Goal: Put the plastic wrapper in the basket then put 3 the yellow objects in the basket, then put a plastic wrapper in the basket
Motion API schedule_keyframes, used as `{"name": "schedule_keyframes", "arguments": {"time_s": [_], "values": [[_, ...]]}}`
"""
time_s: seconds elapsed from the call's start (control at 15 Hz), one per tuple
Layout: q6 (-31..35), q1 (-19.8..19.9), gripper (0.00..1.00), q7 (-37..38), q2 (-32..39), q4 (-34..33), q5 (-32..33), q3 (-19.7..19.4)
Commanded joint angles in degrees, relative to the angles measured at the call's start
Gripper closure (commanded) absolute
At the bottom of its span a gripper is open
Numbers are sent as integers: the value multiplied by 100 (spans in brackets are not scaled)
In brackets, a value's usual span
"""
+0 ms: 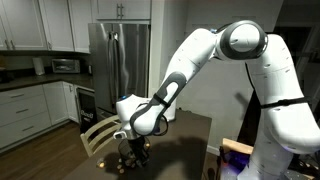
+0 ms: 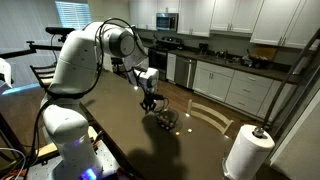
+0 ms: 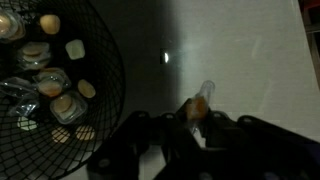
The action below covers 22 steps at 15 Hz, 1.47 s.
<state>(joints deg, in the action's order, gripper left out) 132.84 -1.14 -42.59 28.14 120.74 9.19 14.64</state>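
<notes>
In the wrist view the dark wire basket (image 3: 100, 60) fills the left side. It holds several small yellow roundish pieces (image 3: 49, 23) and clear plastic wrappers (image 3: 20, 95). My gripper (image 3: 200, 118) is shut on a clear plastic wrapper (image 3: 204, 96) with an orange-yellow piece inside, held to the right of the basket, outside its rim. In the exterior views the gripper (image 2: 148, 101) hangs over the dark table, with the basket (image 2: 166, 121) just beside and below it. The gripper also shows low over the table in an exterior view (image 1: 134, 143).
The dark table (image 2: 120, 120) carries a paper towel roll (image 2: 247, 152) near one corner. A wooden chair (image 1: 97, 132) stands at the table edge. Kitchen counters (image 2: 240, 70) and a fridge (image 1: 118, 60) lie behind.
</notes>
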Motion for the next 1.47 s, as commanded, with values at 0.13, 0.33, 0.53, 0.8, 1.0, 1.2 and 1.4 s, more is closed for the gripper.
{"name": "schedule_keyframes", "arguments": {"time_s": [0.13,0.33,0.53,0.8,1.0,1.2,1.4], "values": [[-373,244,96,-592,-292,-55,-684,43],[-483,337,96,-769,-281,-202,-1020,-9],[-261,379,96,-640,-239,-308,-1251,-136],[297,240,96,-338,-146,-307,-998,-420],[766,134,96,-69,-40,-251,-814,-577],[1189,-13,96,341,70,-171,-530,-735],[1682,-297,96,1073,207,-48,56,-999]]}}
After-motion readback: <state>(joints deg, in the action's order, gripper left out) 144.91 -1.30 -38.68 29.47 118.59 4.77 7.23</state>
